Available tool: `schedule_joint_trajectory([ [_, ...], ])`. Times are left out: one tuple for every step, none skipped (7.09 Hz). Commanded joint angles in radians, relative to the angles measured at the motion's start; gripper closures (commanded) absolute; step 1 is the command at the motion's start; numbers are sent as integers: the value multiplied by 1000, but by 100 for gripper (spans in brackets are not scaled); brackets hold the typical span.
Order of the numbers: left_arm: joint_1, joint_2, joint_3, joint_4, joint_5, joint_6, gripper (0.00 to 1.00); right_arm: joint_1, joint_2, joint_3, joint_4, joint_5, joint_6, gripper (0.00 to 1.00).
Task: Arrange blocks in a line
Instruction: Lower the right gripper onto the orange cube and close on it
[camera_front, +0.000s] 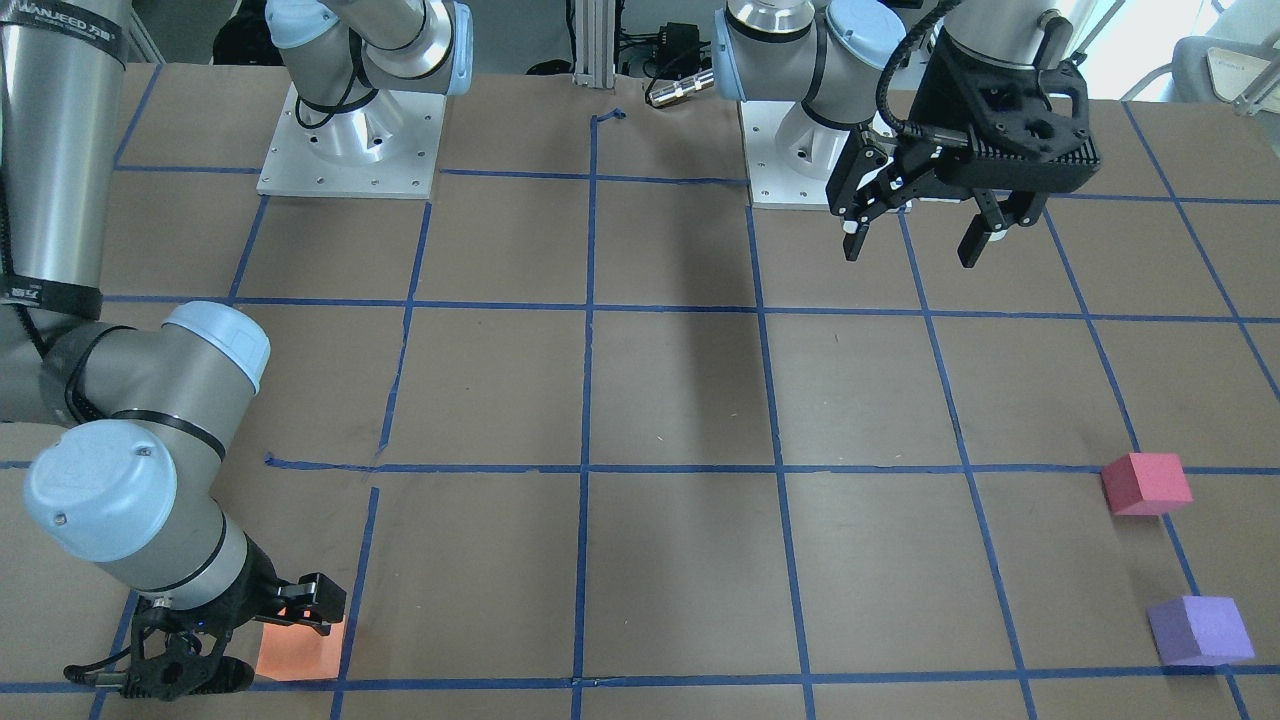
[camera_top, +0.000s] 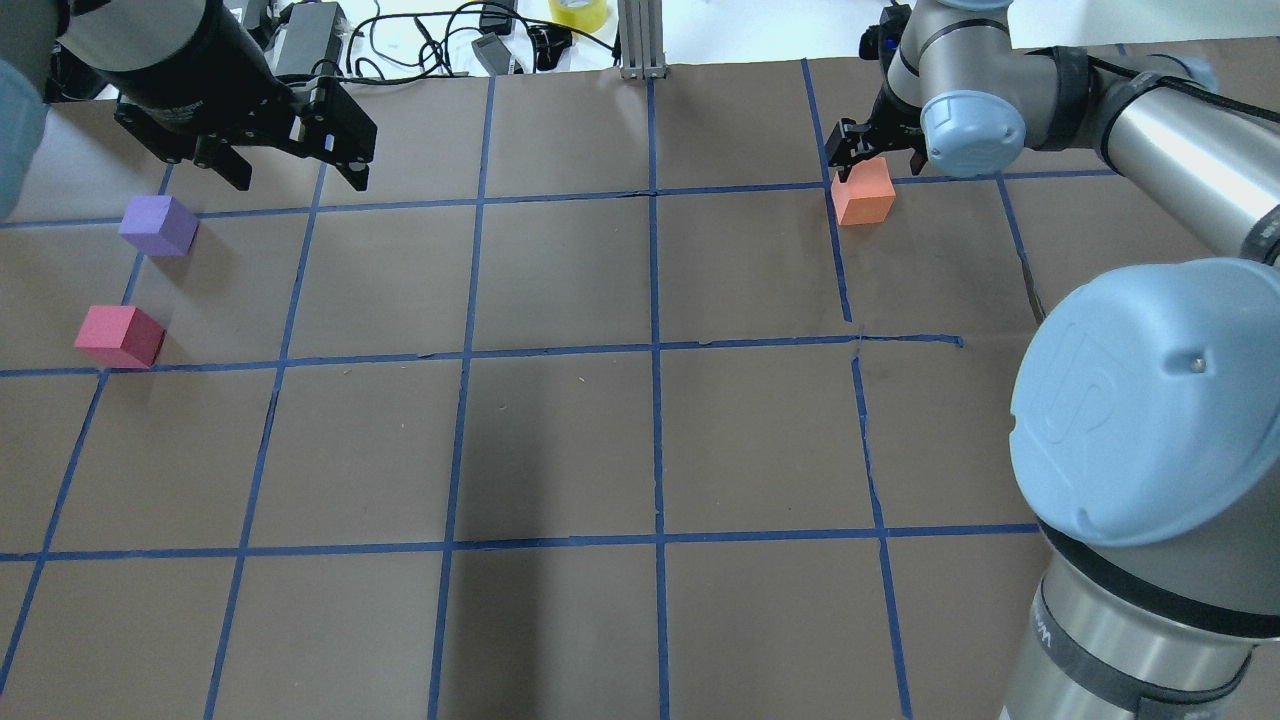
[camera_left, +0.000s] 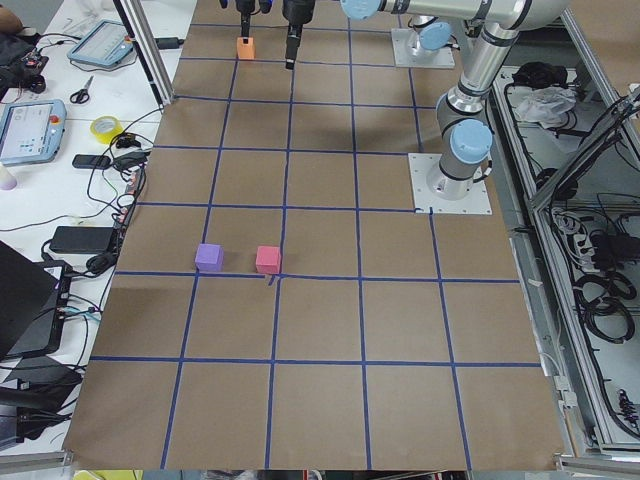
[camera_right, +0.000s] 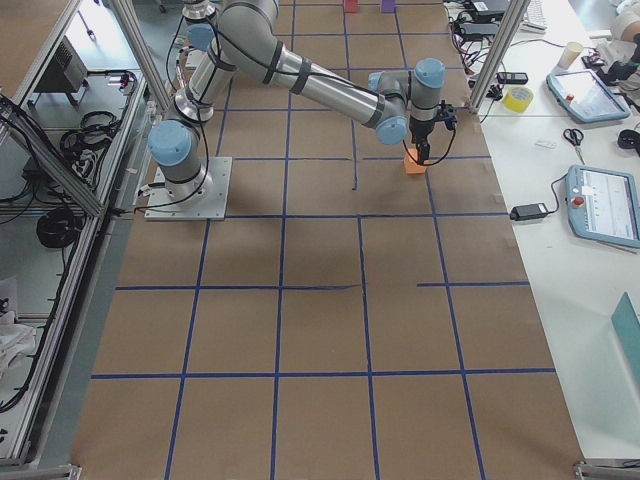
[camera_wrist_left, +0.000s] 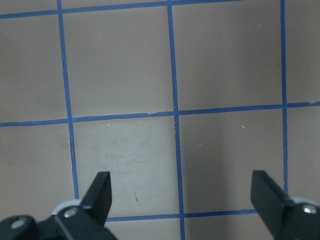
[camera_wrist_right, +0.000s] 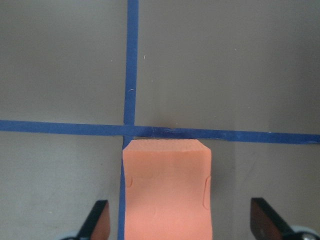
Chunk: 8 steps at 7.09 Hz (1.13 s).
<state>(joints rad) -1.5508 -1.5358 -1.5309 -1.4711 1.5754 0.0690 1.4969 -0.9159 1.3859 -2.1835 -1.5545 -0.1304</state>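
Observation:
The orange block (camera_top: 862, 195) sits on the brown table at the far right, on a blue tape crossing. My right gripper (camera_top: 868, 165) is low over it and open. In the right wrist view the orange block (camera_wrist_right: 167, 190) lies between the two fingers (camera_wrist_right: 97, 222) with gaps on both sides. The purple block (camera_top: 158, 225) and the red-pink block (camera_top: 119, 336) sit side by side at the far left. My left gripper (camera_top: 300, 180) hangs open and empty above the table, right of the purple block. Its wrist view shows only table between the fingers (camera_wrist_left: 100, 192).
Blue tape (camera_top: 655, 350) marks a grid on the table. A metal post (camera_top: 640, 40), cables and a yellow tape roll (camera_top: 577, 12) lie along the far edge. The two arm bases (camera_front: 350, 150) stand at the robot's side.

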Motion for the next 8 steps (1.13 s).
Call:
schedule_joint_trajectory([
  [0,0,0,0,0,0,0,0,31,-1,-28,4,-8,0],
  [0,0,0,-1,0,0,0,0,32,-1,-30,4,-9,0],
  [0,0,0,-2,0,0,0,0,35,8,-33,5,-11,16],
  [0,0,1,0,0,0,0,0,52,7,-32,4,-11,45],
  [0,0,1,0,0,0,0,0,57,7,-60,5,-11,56],
  [0,0,1,0,0,0,0,2,51,7,-76,5,-9,73],
  [0,0,1,0,0,0,0,22,40,1,-73,7,4,90],
  [0,0,0,-1,0,0,0,66,-9,-2,-67,2,6,94],
])
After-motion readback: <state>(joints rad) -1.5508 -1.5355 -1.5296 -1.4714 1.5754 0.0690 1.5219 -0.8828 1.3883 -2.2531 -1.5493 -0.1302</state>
